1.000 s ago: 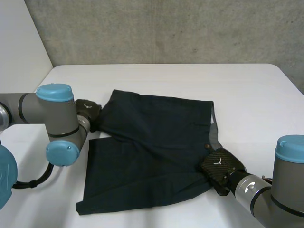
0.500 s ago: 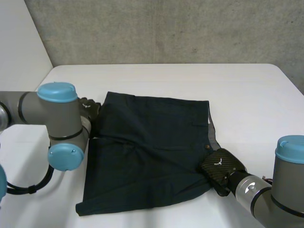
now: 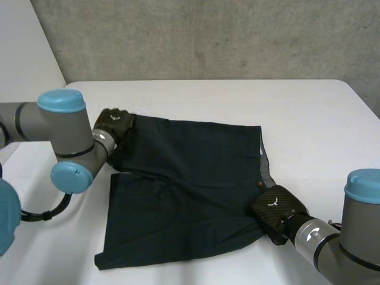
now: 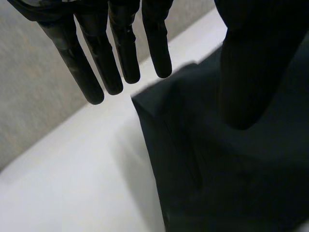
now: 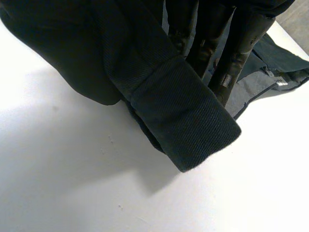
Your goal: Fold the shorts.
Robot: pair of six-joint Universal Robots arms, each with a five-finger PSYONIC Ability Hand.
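I saw my left hand [image 4: 123, 48] spread, fingers straight; my right hand [image 3: 276, 208] seemingly pinched the shorts [image 3: 190, 178] at their edge.

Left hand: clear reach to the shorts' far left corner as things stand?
Probably yes. The left hand hangs open right above that corner of the shorts, fingers straight, with nothing lying between them.

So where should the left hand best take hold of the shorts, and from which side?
Probably the far left corner of the shorts, just by the open left hand. Come from the left: that corner lies flat with bare table beside it, and the right hand pinches the waistband.
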